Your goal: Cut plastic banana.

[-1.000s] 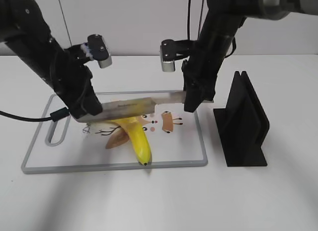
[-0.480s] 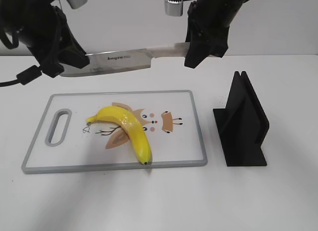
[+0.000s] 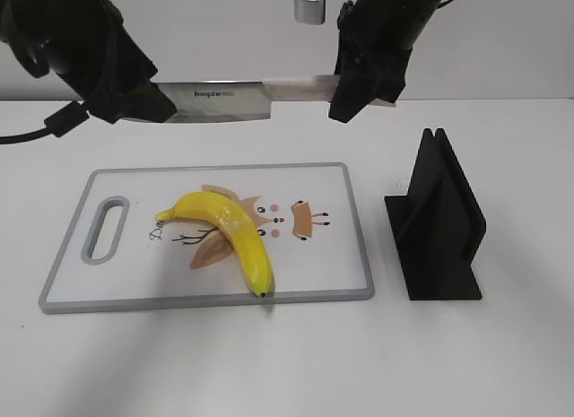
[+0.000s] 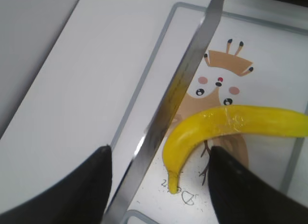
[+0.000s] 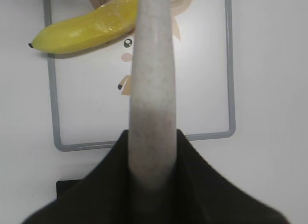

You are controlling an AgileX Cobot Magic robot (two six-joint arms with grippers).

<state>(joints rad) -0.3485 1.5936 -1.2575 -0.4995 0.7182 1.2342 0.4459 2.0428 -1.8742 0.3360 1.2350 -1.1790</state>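
The glossy plastic banana (image 3: 229,229) is judged light, stiff and slippery (it lies free), best pinned mid-body. The knife (image 3: 233,96) is clamped by the right gripper (image 3: 359,85); the left gripper (image 3: 134,99) is opening at the blade tip.

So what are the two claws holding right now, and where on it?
Only the right claw holds the knife, level above the cutting board: it grips the handle end, while the left claw is opening at the blade's tip end.

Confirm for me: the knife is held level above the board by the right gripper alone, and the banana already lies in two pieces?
Not quite. The knife is held level above the board by the right gripper alone, but the banana lies whole and uncut, as the exterior view shows.
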